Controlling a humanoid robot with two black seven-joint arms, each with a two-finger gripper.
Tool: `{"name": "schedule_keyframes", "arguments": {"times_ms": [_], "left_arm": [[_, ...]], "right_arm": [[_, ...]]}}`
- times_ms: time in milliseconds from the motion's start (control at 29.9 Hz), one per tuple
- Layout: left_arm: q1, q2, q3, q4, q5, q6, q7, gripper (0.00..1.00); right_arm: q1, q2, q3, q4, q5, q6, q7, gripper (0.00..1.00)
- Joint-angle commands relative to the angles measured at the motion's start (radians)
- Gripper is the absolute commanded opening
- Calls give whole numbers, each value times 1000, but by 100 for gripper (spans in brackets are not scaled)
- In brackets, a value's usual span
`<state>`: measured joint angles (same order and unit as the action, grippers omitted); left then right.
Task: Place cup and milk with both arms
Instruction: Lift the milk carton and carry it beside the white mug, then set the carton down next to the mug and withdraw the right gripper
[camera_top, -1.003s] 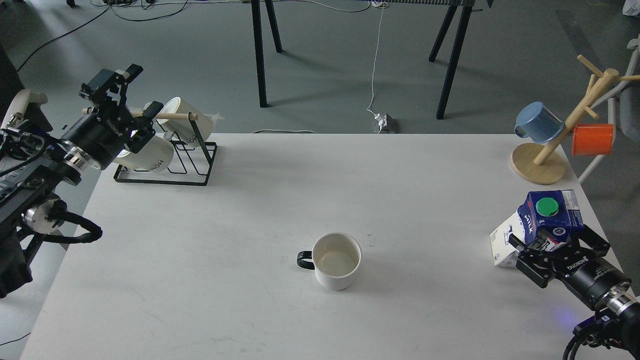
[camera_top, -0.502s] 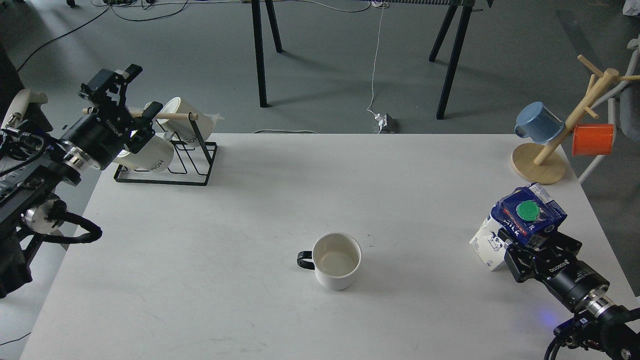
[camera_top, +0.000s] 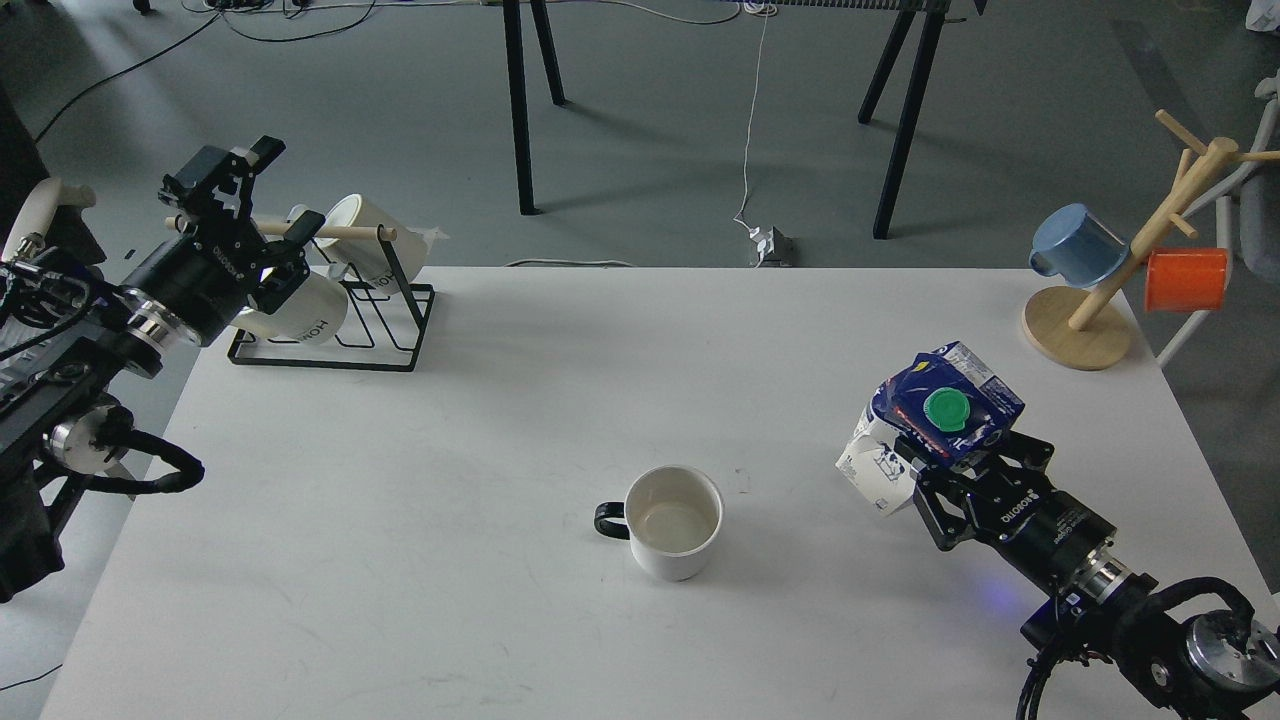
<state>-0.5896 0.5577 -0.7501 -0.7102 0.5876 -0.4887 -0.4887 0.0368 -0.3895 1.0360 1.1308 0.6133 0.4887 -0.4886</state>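
Observation:
A white cup (camera_top: 673, 520) with a black handle stands upright and empty near the middle front of the white table (camera_top: 560, 380). My right gripper (camera_top: 955, 462) is shut on a blue and white milk carton (camera_top: 930, 420) with a green cap, held upright to the right of the cup. My left gripper (camera_top: 255, 200) is open and empty, raised over the black wire mug rack (camera_top: 335, 315) at the table's far left corner.
The wire rack holds two cream mugs (camera_top: 300, 305) on a wooden bar. A wooden mug tree (camera_top: 1100, 290) at the far right corner carries a blue cup (camera_top: 1080, 243) and an orange cup (camera_top: 1185, 279). Black table legs and cables stand on the floor behind.
My right gripper has carried the milk carton leftward, toward the white cup. The left arm has barely moved.

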Motion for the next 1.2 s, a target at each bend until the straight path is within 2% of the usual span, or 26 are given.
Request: {"name": "schedule_keyframes", "arguments": {"times_ms": [0, 201, 401, 502, 635, 669, 702, 736, 903, 1171], "left_arm": [[5, 2, 0, 0, 0, 0, 0, 91], [17, 7, 0, 0, 0, 0, 0, 91], [19, 2, 0, 0, 0, 0, 0, 91], [19, -1, 0, 0, 0, 0, 0, 91], [19, -1, 0, 0, 0, 0, 0, 91], [17, 1, 0, 0, 0, 0, 0, 91], [19, 1, 0, 0, 0, 0, 0, 91], [19, 1, 1, 0, 0, 0, 0, 91], [10, -1, 0, 0, 0, 0, 0, 91], [4, -1, 0, 0, 0, 0, 0, 91]], "right_arm": [[34, 60, -66, -11, -32, 0, 0, 37], [32, 146, -77, -42, -109, 0, 0, 37], [25, 149, -86, -40, -127, 0, 0, 37], [23, 150, -103, -40, -133, 0, 0, 41], [18, 150, -105, -36, -133, 0, 0, 59], [17, 150, -105, -32, -133, 0, 0, 71], [14, 149, -103, -28, -132, 0, 0, 87], [8, 149, -102, -25, -129, 0, 0, 97], [-52, 123, -85, 39, -126, 0, 0, 97], [-285, -58, 33, 176, -119, 0, 0, 97]]}}
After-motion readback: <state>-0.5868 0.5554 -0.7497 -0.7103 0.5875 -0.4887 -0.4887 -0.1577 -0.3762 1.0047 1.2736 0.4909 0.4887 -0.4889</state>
